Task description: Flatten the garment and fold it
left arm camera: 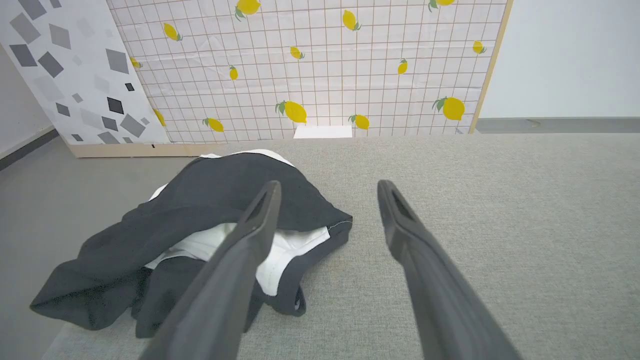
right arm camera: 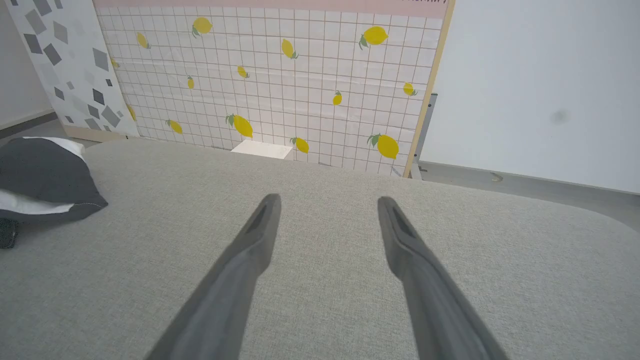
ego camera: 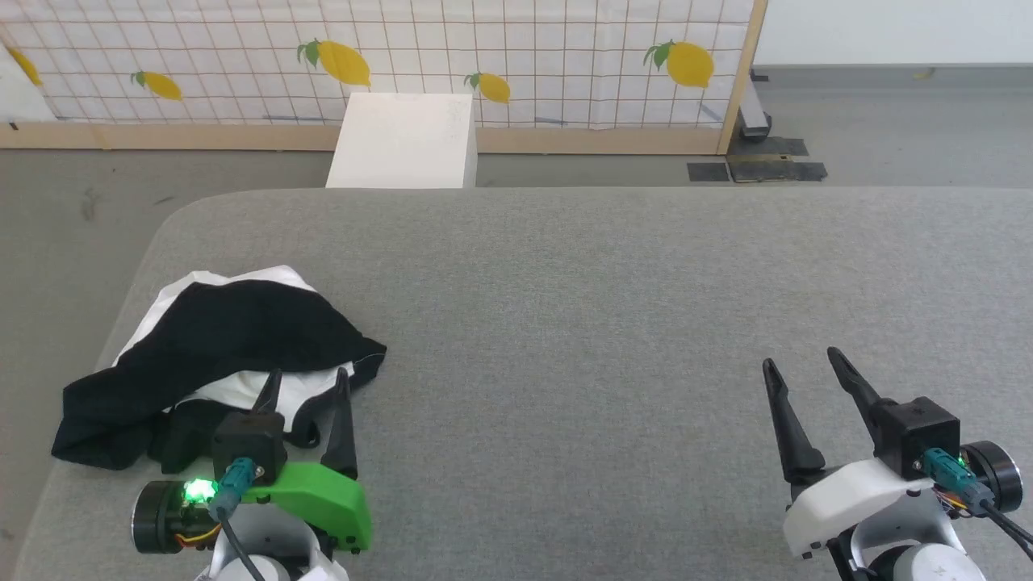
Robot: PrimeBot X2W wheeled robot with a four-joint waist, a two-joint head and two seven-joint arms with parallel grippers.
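Observation:
The garment [ego camera: 234, 339] lies in a crumpled black and white heap at the near left of the grey table. In the left wrist view the garment [left arm camera: 200, 220] sits left of centre, black folds over a white panel. My left gripper [ego camera: 311, 375] is open at the heap's near right edge, its left finger over the cloth, nothing between the fingers [left arm camera: 327, 187]. Far over at the lower right, my right gripper [ego camera: 799, 359] hangs open above bare table [right arm camera: 327, 200]. The right wrist view catches the garment [right arm camera: 40, 180] at its left edge.
The grey padded table [ego camera: 605, 307] has a rounded far left corner and its left edge runs close beside the heap. A white box [ego camera: 403, 141] stands on the floor beyond the far edge, before a lemon-print screen [ego camera: 524, 56].

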